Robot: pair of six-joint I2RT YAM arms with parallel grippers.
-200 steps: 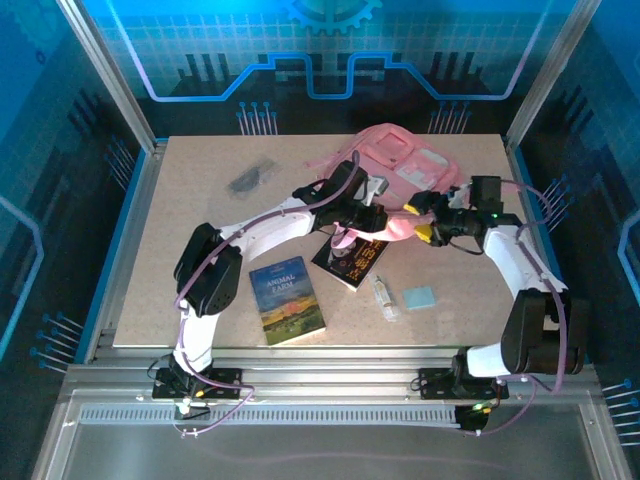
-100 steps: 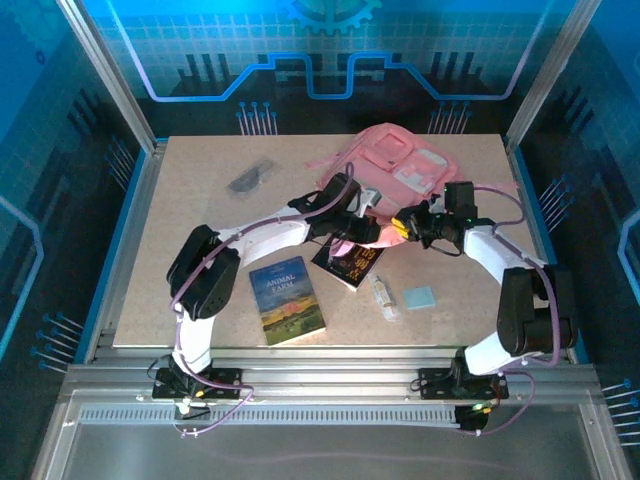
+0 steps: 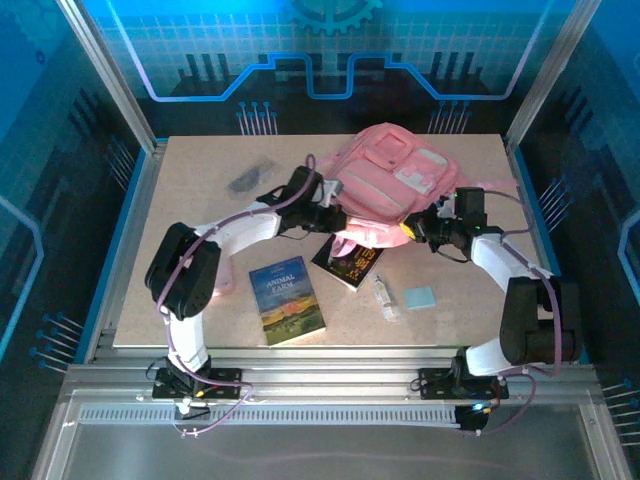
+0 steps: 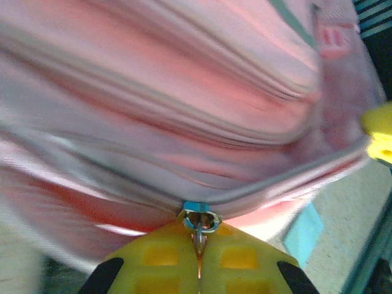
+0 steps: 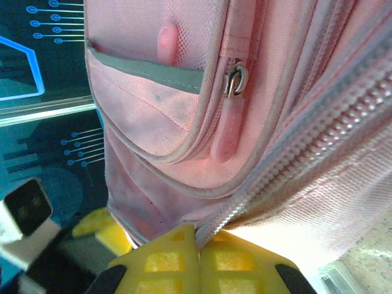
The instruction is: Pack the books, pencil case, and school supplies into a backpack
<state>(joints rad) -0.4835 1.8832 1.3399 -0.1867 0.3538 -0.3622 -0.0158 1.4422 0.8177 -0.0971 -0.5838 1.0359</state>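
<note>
**Item: backpack (image 3: pixel 385 185), pink, zip partly open.** It sits at the far middle of the table (image 3: pixel 200 240), now bulked up and stretched between the two arms; a second ago it lay in much the same place. Its near edge overlaps the top corner of the black book (image 3: pixel 350 262).

**Item: right gripper (image 5: pixel 197 260).** This is the change we log. A second ago its jaws stood spread just short of the fabric; now the yellow pads are pressed together on the backpack's zip seam, with cloth caught between them.

**Item: left gripper (image 4: pixel 198 260).** It is pinched on the metal zip pull (image 4: pixel 199 220), as it was before. The arm has swung leftward, drawing the pull with it.

**Items unpacked, all on the table:**
- "Animal Farm" (image 3: pixel 288 300), near middle, apart from the bag.
- Whitish tube (image 3: pixel 383 295), just right of the black book.
- Light-blue pad (image 3: pixel 419 297), beside the tube.
- Dark grey item (image 3: pixel 248 178), far left, well apart from the rest.

**Assessment.** We judge the task barely begun: nothing is inside yet. With one side anchoring the seam and the other holding the pull, the bag is braced for further unzipping. The risk we note is the whole bag sliding instead of the zip running, dragging the black book along.
</note>
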